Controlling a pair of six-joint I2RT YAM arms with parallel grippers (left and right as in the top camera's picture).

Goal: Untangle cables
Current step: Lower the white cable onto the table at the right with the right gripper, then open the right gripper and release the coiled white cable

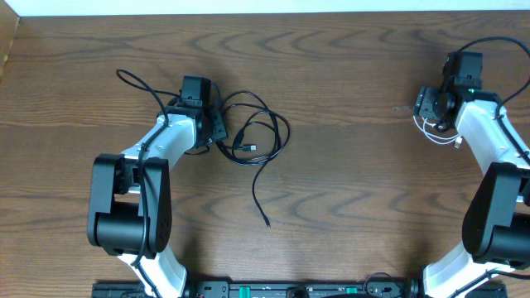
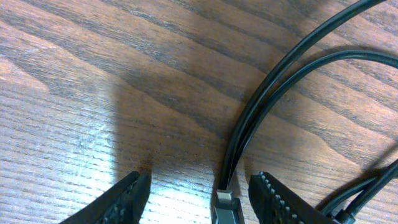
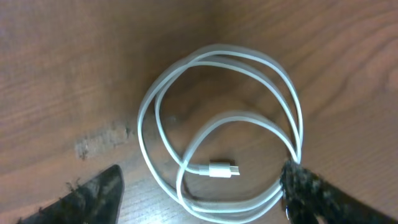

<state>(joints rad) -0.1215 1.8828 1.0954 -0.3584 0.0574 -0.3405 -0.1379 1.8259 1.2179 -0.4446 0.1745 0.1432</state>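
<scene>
Black cables (image 1: 263, 136) lie in loose loops at the table's left centre, and one tail trails down towards the front (image 1: 265, 217). My left gripper (image 1: 217, 132) is at their left edge. In the left wrist view it (image 2: 199, 202) is open, with a black plug (image 2: 225, 208) lying between the fingers and touching neither. Two black strands (image 2: 244, 127) run up from the plug. The white cable (image 1: 439, 136) is coiled at the far right. My right gripper (image 3: 199, 196) is open over this coil (image 3: 227, 210). Its right finger (image 3: 308, 190) is above the coil's edge, and the white plug (image 3: 222, 169) lies inside.
A thin black wire (image 1: 137, 83) curves up and left from the left arm. Another loops above the right arm (image 1: 489, 41). The table's far edge runs along the top of the overhead view, and both arm bases stand at the front edge.
</scene>
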